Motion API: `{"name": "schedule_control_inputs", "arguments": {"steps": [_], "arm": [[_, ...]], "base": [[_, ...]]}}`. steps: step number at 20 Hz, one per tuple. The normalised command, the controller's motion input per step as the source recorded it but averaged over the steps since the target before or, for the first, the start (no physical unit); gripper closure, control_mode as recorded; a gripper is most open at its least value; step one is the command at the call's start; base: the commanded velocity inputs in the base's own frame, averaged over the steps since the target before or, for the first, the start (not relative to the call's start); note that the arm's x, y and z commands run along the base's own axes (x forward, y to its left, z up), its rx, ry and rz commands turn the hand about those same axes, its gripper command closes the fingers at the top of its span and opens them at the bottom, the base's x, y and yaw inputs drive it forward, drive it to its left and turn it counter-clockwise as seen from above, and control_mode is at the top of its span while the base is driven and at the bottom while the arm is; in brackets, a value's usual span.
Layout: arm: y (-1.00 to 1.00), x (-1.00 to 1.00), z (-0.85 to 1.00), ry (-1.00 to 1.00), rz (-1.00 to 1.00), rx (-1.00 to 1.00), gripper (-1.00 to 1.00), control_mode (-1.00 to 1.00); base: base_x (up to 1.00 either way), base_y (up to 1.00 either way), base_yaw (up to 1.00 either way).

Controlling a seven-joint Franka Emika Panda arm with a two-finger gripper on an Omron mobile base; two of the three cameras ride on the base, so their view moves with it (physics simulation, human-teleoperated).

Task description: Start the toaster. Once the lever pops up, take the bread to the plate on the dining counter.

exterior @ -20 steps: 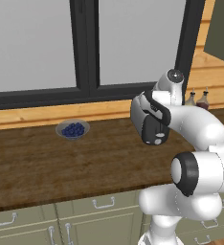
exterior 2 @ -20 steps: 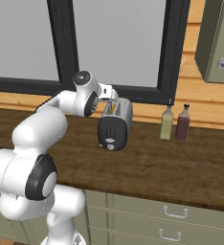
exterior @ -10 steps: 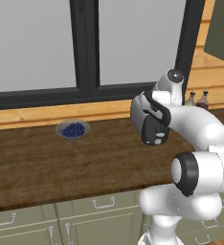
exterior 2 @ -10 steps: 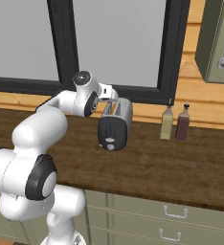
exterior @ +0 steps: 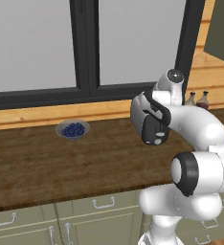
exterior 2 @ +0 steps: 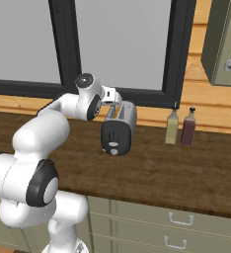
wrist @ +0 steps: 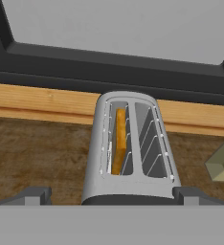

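Note:
A silver toaster (wrist: 130, 153) with a dark front (exterior 2: 114, 138) stands on the wooden worktop under the window. The bread (wrist: 118, 141), a tan-yellow slice, stands on edge in its left slot, and its top peeks out in the right base view (exterior 2: 116, 111). My gripper (wrist: 114, 196) hovers just above the toaster's near end. It is open, with its fingertips (wrist: 31, 195) spread wide to either side of the toaster and nothing between them. In the left base view the toaster (exterior: 150, 122) sits partly behind my arm. The plate and the dining counter are out of view.
A small grey bowl of blueberries (exterior: 72, 129) sits on the worktop (exterior: 47, 162) to the left. Two bottles (exterior 2: 172, 127) (exterior 2: 188, 127) stand right of the toaster. A dark window frame (wrist: 109, 57) and wood sill run behind. Olive-grey drawers (exterior 2: 176, 217) lie below.

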Motion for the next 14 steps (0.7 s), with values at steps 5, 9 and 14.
{"name": "schedule_control_inputs", "arguments": {"steps": [5,9,14], "arm": [[0.00,0.00,0.00,0.00,0.00,0.00,-1.00,-1.00],[0.00,0.00,0.00,0.00,0.00,0.00,-1.00,-1.00],[0.00,0.00,0.00,0.00,0.00,0.00,-1.00,-1.00]], "base": [[0.00,0.00,0.00],[0.00,0.00,0.00],[0.00,0.00,0.00]]}}
